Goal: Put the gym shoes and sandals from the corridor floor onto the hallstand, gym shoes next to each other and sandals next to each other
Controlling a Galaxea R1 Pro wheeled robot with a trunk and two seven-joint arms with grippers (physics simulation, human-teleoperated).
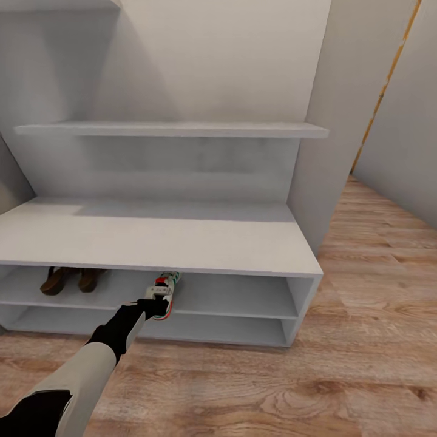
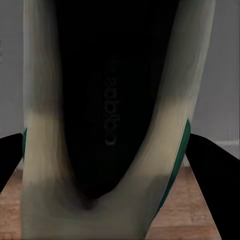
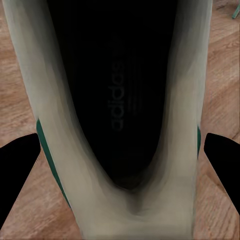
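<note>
Left gripper clamping gym shoe, toe hidden

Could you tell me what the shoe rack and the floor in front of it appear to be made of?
The shoe rack looks like matte, pale grey-white painted board: flat and grainless. The floor looks like light brown wood planks, judging by its grain and seams, though it could be laminate.

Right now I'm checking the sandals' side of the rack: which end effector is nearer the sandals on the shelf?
Left. The left end effector, holding a gym shoe, is at the shelf beside the sandals. The right end effector holds another gym shoe above bare floor.
</note>
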